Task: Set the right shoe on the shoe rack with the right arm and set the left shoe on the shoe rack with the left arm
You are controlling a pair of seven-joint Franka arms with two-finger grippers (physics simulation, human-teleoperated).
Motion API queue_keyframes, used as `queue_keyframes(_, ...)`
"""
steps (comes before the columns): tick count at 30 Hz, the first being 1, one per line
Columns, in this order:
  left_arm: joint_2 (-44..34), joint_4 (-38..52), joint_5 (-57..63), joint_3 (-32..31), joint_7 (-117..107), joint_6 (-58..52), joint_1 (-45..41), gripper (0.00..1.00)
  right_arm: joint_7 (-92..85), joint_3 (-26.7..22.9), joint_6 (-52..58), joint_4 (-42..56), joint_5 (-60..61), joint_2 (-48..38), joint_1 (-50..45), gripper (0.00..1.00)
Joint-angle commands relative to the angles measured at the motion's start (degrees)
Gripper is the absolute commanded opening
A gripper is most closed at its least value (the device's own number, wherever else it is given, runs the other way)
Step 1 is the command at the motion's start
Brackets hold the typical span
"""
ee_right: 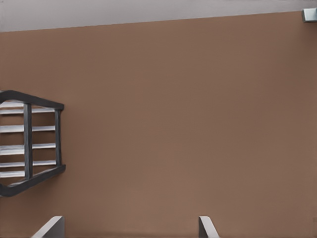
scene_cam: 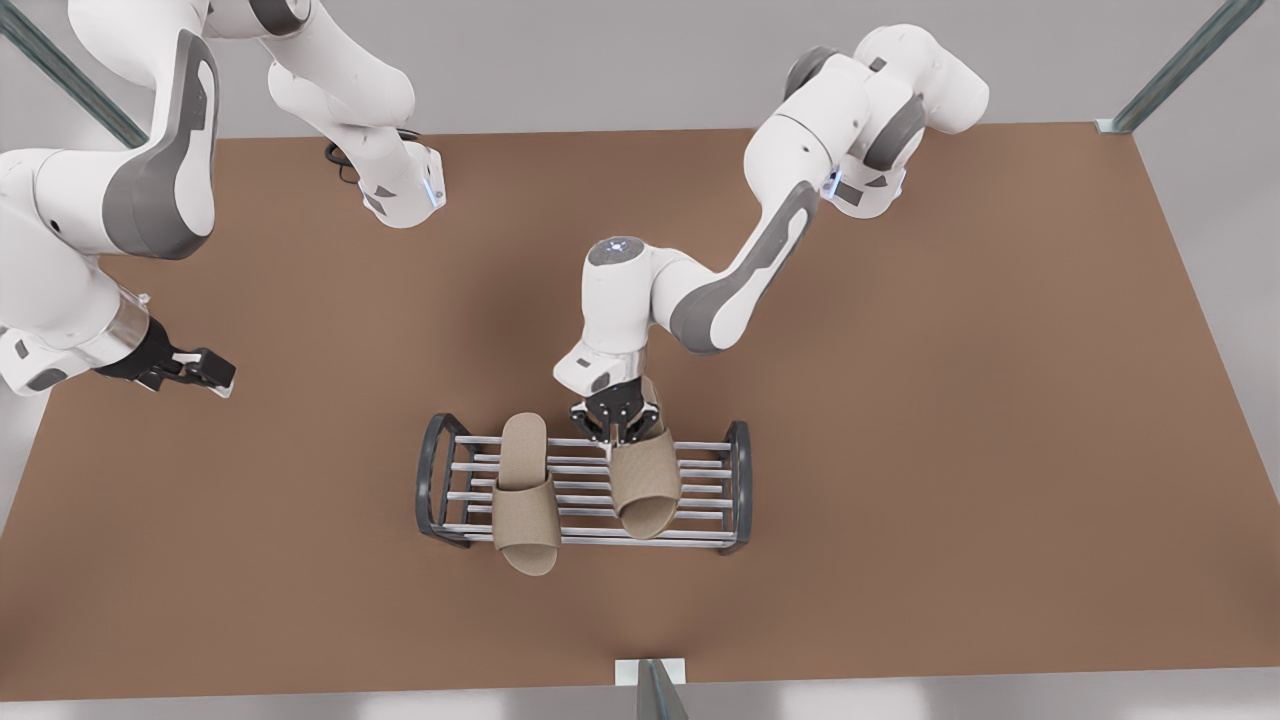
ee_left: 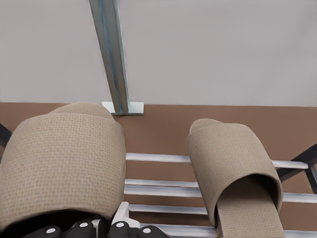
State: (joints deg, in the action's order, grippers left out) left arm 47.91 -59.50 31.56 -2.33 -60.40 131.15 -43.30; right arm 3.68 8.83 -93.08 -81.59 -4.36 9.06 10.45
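Observation:
Two beige slippers lie on the shoe rack (scene_cam: 739, 480). The left shoe (scene_cam: 646, 480) rests across the bars on the front view's right half. My left gripper (scene_cam: 620, 425) is at its heel, shut on it. In the left wrist view that shoe (ee_left: 62, 158) fills the near side over the silver bars (ee_left: 158, 157). The right shoe (scene_cam: 525, 492) (ee_left: 233, 168) lies free on the other half, its toe overhanging the rack's front bar. My right gripper (scene_cam: 205, 372) (ee_right: 129, 230) hangs open and holding nothing, far off at the front view's left. It faces the rack's dark end frame (ee_right: 29, 144).
The brown tabletop (scene_cam: 950, 400) spreads wide around the rack. A metal post with a white foot (scene_cam: 650, 680) (ee_left: 116, 74) stands at the table's near edge, just past the rack. More posts (scene_cam: 1180, 70) rise at the far corners.

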Motion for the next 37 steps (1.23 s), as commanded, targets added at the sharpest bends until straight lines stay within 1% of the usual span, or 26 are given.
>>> queue_keyframes(1,0.52,-0.09,-0.09,0.31,-3.41,3.76,0.06,0.21,-6.40,0.05,0.09,0.03,0.05,-0.09,-0.08,1.00)
queue_keyframes(5,1.58,0.26,-0.09,0.40,-3.32,5.87,0.33,0.21,-6.32,0.40,0.09,0.03,0.05,-0.09,-0.08,1.00)
queue_keyframes(6,2.10,0.44,-0.18,1.98,-3.23,6.04,-0.03,0.21,-6.32,0.40,0.09,0.03,0.14,-0.09,-0.08,1.00)
queue_keyframes(7,2.19,0.52,-0.18,1.98,-3.23,6.75,-0.03,0.21,-6.23,0.40,0.09,0.03,0.23,-0.09,-0.08,1.00)
queue_keyframes(13,2.11,0.61,-0.18,2.33,-2.35,6.66,-0.03,0.22,-6.23,0.40,0.00,0.03,0.23,-0.09,-0.08,1.00)
queue_keyframes(14,2.19,0.61,-0.09,2.33,-2.35,6.66,-0.03,0.52,-6.23,0.40,0.00,0.03,0.23,-0.09,0.01,1.00)
queue_keyframes(15,2.10,0.61,-0.09,2.33,-2.27,6.57,-0.03,1.00,-6.23,0.40,0.00,0.03,0.23,-0.09,0.01,1.00)
queue_keyframes(20,1.31,0.26,-0.09,2.16,-1.92,5.78,-0.20,1.00,-6.23,0.49,-0.08,0.03,0.31,-0.09,-0.08,1.00)
queue_keyframes(23,-0.71,0.26,-0.79,1.19,-2.09,0.51,-0.99,1.00,-6.23,0.93,-0.08,0.03,0.23,-0.09,-0.08,1.00)
queue_keyframes(24,-2.81,0.26,-1.06,0.75,-2.00,-1.86,-0.99,1.00,-6.23,0.93,-0.08,0.03,0.23,-0.18,-0.08,1.00)
queue_keyframes(25,-5.80,0.17,-1.06,-1.62,-1.57,-7.47,-0.47,1.00,-6.23,0.93,-0.08,0.03,0.23,-0.18,-0.08,1.00)
queue_keyframes(26,-10.62,-0.18,-5.69,-1.71,1.06,-14.32,0.58,1.00,-6.23,0.93,-0.08,0.12,0.23,-0.18,-0.08,1.00)
queue_keyframes(27,-16.26,-0.18,-13.53,-1.62,13.36,-25.40,5.41,1.00,-6.14,0.93,-0.08,0.12,0.23,-0.18,-0.08,1.00)
queue_keyframes(28,-18.90,-0.27,-18.46,-1.54,25.22,-34.55,9.99,1.00,-6.14,0.93,-0.17,0.12,0.23,-0.09,-0.08,1.00)
queue_keyframes(29,-19.69,-0.27,-20.92,-1.62,38.49,-40.97,15.70,1.00,-6.05,1.02,-0.17,0.12,0.31,-0.18,-0.08,1.00)
queue_keyframes(30,-20.13,-0.70,-24.08,-1.62,49.92,-43.69,21.67,1.00,-6.05,1.28,-0.17,0.12,0.23,-0.09,-0.08,1.00)
queue_keyframes(31,-20.66,-4.04,-24.87,-1.62,57.67,-44.32,26.51,1.00,-6.05,1.46,-0.08,0.12,0.31,-0.09,-0.16,1.00)
queue_keyframes(32,-27.75,-18.06,-28.39,-4.87,57.76,-34.51,34.50,1.00,-6.14,2.95,-0.08,0.12,-0.04,-0.09,-0.08,1.00)
queue_keyframes(33,-34.72,-33.05,-28.48,-9.27,56.89,-20.75,40.32,1.00,-6.05,3.13,-0.08,0.12,0.05,-0.18,-0.16,1.00)
queue_keyframes(35,-32.08,-27.78,-28.66,-8.48,57.24,-24.80,40.05,1.00,-6.14,3.48,0.18,0.82,-1.88,-0.09,-2.62,1.00)
queue_keyframes(37,-31.56,-27.69,-28.22,-8.30,57.23,-24.89,40.05,1.00,-6.14,3.39,0.18,0.82,-2.06,-0.09,-6.58,1.00)
